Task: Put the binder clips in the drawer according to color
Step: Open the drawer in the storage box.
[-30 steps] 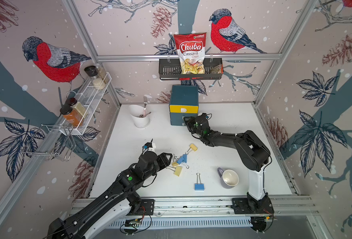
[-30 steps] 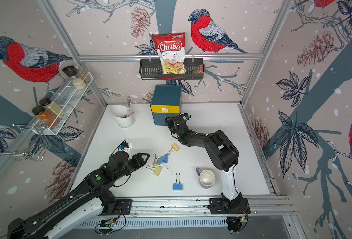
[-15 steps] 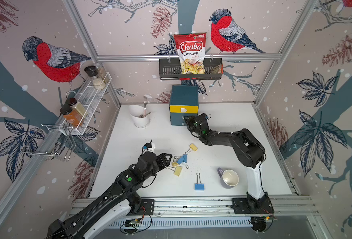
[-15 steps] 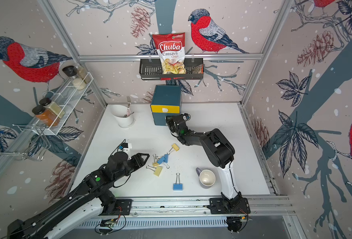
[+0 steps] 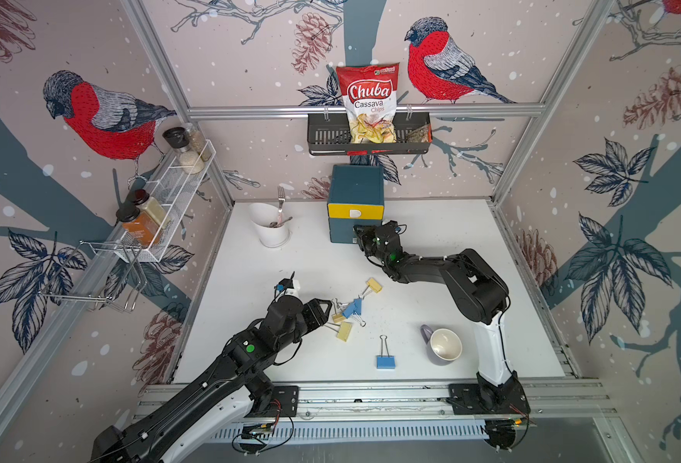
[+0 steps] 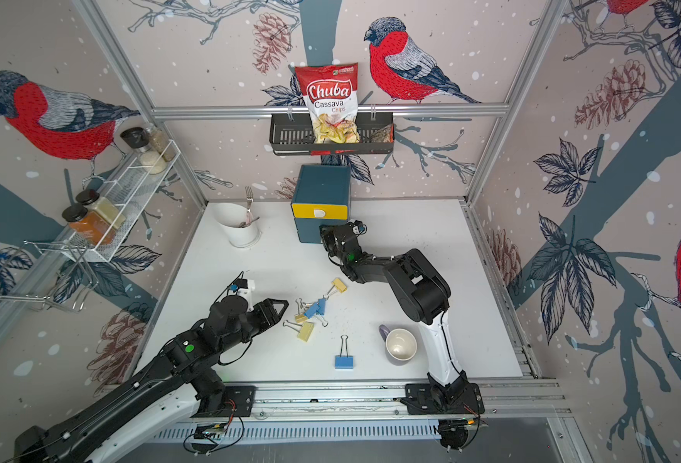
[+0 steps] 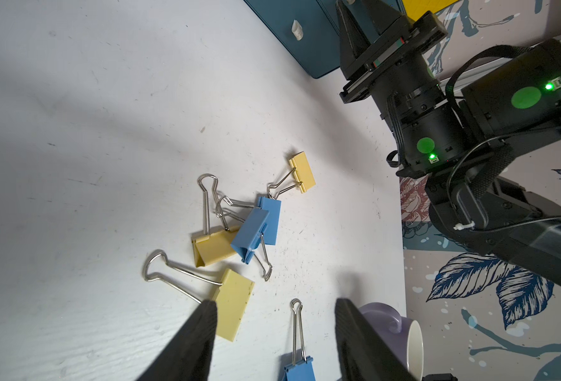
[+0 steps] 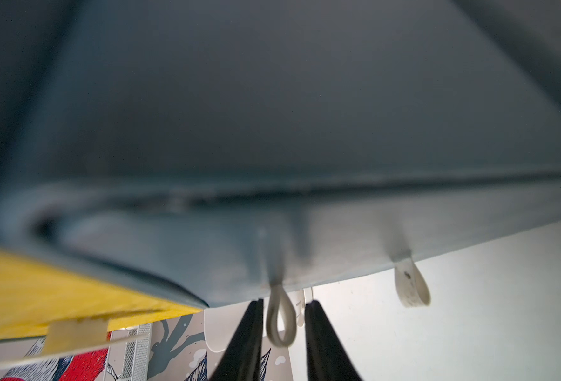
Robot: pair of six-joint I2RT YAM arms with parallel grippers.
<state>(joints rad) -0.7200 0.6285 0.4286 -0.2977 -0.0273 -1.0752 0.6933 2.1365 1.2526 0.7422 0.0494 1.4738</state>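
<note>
Scene: A white table [image 5: 431, 240] in a booth papered with red-breasted birds is being viewed from above. Two black arms are being reached in from its near edge.

Drawer: The drawer [image 5: 357, 186], a small teal chest with a yellow top front and teal fronts below, is being shown at the back of the table, against the wall and under a black basket [image 5: 331, 138].

Right claw: The right gripper [image 8: 284, 305] is being held low against the chest's front. Its two black fingers [image 8: 249, 339] are being shown narrowly apart, on either side of the white pull tab [image 8: 280, 320] of the teal front next to the yellow one. A sliver of gap is being seen between the tab and one finger.

Left claw: The left gripper [image 7: 274, 303] is being held wide apart, low over the table at the edge of the clip cluster. One finger [image 7: 193, 343] is being seen across a yellow clip [image 7: 234, 303]; contact cannot be told.

Clips: The binder clips [image 5: 349, 310] are being shown lying mid-table, three yellow and three blue in view. Five are being shown tangled or close together. A lone blue clip [image 5: 385, 361] is being seen apart, nearer the front edge.

Other things: A lavender mug [image 5: 445, 346] is being shown beside the lone blue clip, and a white cup [image 5: 272, 228] with a fork left of the chest. A chips bag [image 5: 371, 104] is being shown in the basket.
</note>
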